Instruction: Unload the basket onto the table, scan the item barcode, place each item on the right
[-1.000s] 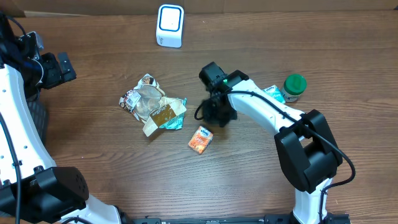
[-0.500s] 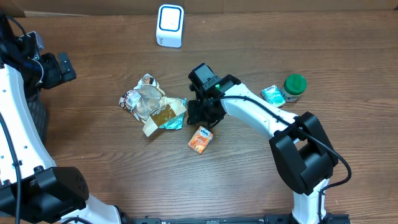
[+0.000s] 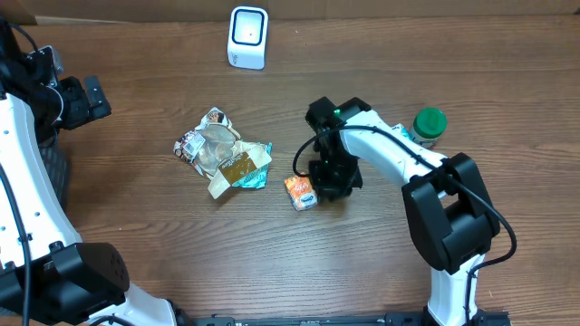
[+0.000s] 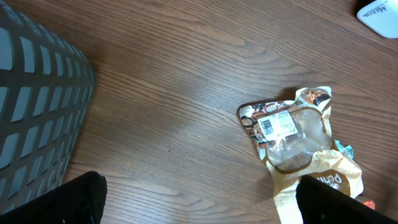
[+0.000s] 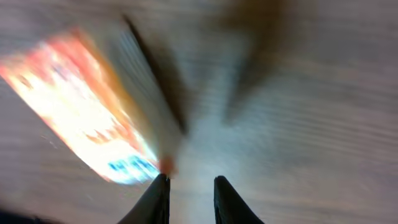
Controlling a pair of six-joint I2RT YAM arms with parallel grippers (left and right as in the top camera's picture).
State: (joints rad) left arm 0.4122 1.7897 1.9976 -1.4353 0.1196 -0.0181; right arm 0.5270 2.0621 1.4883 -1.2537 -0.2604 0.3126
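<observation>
Overhead: orange carton (image 3: 301, 192) lies on worktop (image 3: 181, 244), just beside right pincer (image 3: 330, 181), well apart from scanner (image 3: 247, 36). Left pincer (image 3: 86, 98) sits far left. Left wrist: its fingers (image 4: 62, 199) are spread wide, empty. Right wrist, blurred: tips (image 5: 158, 196) a narrow gap apart, nothing btwn; carton just left of them. Prob. light, stiff-ish card, crushable. Grip gently across narrow sides, barcode face clear.

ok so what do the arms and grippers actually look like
Both arms are built alike: the left arm and right arm have smooth white link shells between bulky black joint housings, with thin black cables alongside. The right arm shows a small green light near its wrist. The left gripper and right gripper are black, two-fingered.
</observation>
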